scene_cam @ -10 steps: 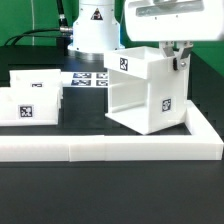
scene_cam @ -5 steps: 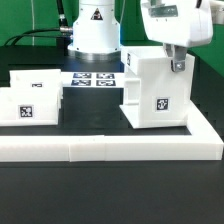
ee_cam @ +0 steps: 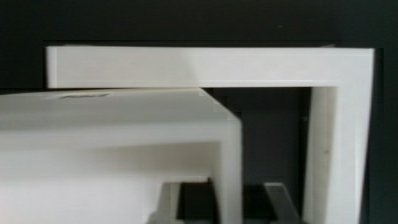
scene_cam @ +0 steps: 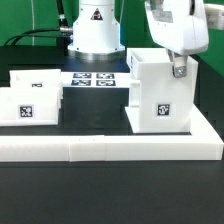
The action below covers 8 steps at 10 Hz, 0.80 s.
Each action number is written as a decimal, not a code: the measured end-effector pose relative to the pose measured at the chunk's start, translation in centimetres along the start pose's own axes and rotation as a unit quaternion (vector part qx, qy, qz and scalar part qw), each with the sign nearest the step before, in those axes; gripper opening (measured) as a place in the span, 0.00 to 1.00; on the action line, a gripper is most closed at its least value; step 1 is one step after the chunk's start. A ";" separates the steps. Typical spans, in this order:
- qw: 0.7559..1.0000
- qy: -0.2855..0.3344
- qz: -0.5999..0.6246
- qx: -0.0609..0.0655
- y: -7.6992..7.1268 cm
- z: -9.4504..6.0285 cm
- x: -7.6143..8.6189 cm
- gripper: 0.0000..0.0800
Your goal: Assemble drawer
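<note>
Exterior view: I see the white housing [scene_cam: 158,95] standing upright on the black table [scene_cam: 110,195], at the exterior view's right. It sits inside the corner of the low L-shaped wall [scene_cam: 100,150], close to both of the wall's arms. A square tag faces the camera. The hand [scene_cam: 177,70] reaches down onto the housing's upper near edge, with one finger against the outside of that wall. It is clamping the housing's wall. At the exterior view's left, the front tray [scene_cam: 30,108] and the rear tray [scene_cam: 38,78] sit close together, well apart from the housing. The marker board [scene_cam: 95,79] lies behind, between them.

Wrist view: the housing [ee_cam: 107,140] fills the near field, its edge beside the wall's corner [ee_cam: 196,63].
</note>
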State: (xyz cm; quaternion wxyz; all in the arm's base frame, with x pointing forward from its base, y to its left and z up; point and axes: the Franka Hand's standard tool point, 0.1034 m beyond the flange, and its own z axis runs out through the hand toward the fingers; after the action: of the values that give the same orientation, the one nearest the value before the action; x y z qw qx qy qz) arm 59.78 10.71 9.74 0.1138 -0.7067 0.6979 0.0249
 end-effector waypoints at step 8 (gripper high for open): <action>1.000 0.002 0.013 0.010 -4.9 0.4 -0.2 0.05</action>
State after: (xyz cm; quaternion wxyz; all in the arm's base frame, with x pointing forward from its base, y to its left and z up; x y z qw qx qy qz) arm 64.69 10.99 10.01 0.1191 -0.6964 0.7075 0.0175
